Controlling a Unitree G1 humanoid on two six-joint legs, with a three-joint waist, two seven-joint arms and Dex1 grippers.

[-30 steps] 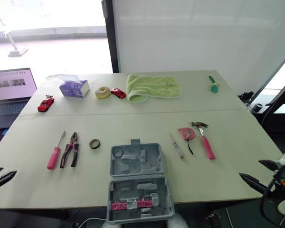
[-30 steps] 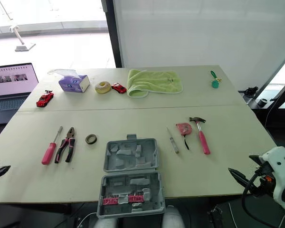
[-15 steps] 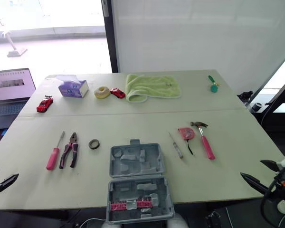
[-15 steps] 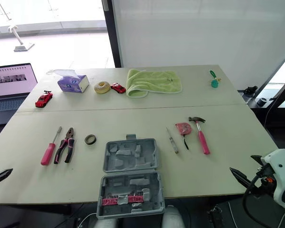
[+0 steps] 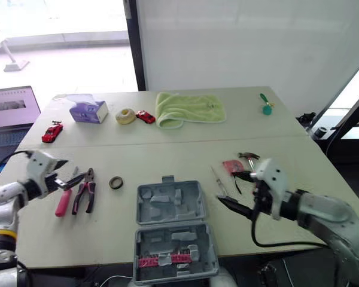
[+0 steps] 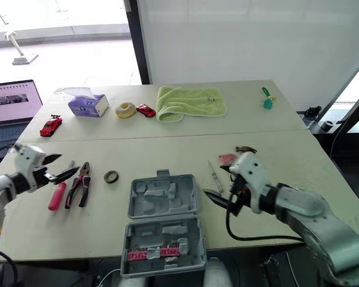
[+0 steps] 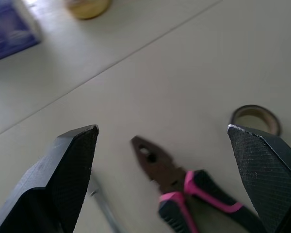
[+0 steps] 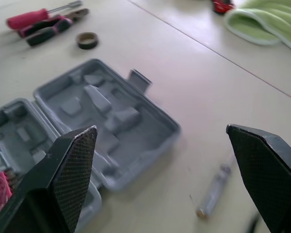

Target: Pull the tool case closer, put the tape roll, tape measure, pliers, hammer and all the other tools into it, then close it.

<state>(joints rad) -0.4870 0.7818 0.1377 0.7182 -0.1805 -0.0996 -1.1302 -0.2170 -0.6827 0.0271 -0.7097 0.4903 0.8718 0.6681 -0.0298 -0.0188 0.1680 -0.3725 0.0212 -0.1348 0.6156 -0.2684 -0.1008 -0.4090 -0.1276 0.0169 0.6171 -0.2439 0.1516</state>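
- Green towel (image 5: 188, 109), rumpled, at 12 o'clock on the table (image 5: 167, 155).
- Purple tissue box (image 5: 88, 111) at 10 o'clock.
- Yellow ring (image 5: 125, 116) and red car (image 5: 146, 116) lie between the box and the towel.
- Second car (image 5: 51, 132) at 9 o'clock.
- Open laptop (image 5: 11, 113) sits beyond the table's 9 o'clock edge.
- Green trinket (image 5: 265, 105) at 2 o'clock.

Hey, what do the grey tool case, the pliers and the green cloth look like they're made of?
Tool case: probably moulded plastic, matte grey, with shaped recesses inside. Pliers: dull dark metal head; pink-and-black grips look like rubber or plastic. Green cloth: soft fabric, perhaps microfibre or terry, judging by its rumpled folds.
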